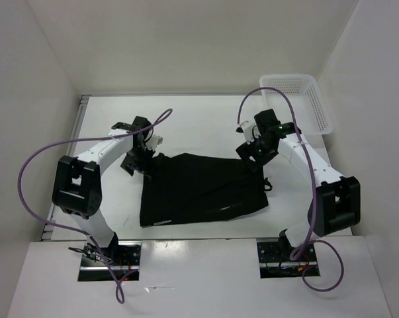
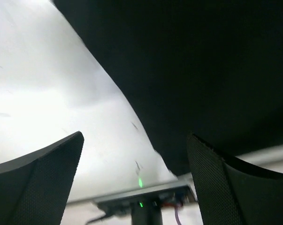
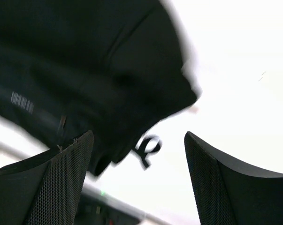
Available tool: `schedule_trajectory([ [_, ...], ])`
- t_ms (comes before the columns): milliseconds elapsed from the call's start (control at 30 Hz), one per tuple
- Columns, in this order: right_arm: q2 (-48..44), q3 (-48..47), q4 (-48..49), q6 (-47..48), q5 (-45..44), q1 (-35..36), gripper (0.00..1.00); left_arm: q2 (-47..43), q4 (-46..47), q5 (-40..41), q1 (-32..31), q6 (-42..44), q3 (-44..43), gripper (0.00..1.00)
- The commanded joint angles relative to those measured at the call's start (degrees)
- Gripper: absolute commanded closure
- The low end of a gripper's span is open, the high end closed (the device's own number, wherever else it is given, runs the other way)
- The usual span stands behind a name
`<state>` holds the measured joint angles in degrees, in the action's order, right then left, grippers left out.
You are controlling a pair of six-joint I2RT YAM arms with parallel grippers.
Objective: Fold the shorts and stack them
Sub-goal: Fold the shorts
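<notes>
Lying flat on the table (image 1: 206, 126), the shorts (image 1: 199, 189) look limp and light; I'd pinch the far corners. At their ten o'clock the left gripper (image 1: 138, 163), at two o'clock the right gripper (image 1: 255, 155), both gaping wide, empty.

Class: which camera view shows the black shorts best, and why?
The top view: the shorts show nearly whole, spread on the table. The left wrist shows only one edge; the right wrist, a blurred corner with the drawstring.

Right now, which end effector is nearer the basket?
Right. The right end effector sits left of the basket, at the shorts' right corner; the left end effector is across at their left corner.
</notes>
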<state>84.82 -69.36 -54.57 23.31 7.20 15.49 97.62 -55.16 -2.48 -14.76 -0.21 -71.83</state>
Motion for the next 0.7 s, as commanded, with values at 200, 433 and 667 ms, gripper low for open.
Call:
schedule_trajectory([
  [200,8.2,1.3,15.0,-8.6,-9.3,0.9,0.17,11.7,9.0,-2.1,3.2,0.2,-8.5,0.00],
  [433,12.4,3.8,20.7,-8.1,-8.8,1.4,0.20,20.0,11.6,-3.9,3.2,0.2,-13.2,0.00],
  [667,17.6,2.0,21.1,-5.9,-4.3,1.4,0.38,22.5,11.3,-12.7,3.2,0.2,-14.9,0.43],
])
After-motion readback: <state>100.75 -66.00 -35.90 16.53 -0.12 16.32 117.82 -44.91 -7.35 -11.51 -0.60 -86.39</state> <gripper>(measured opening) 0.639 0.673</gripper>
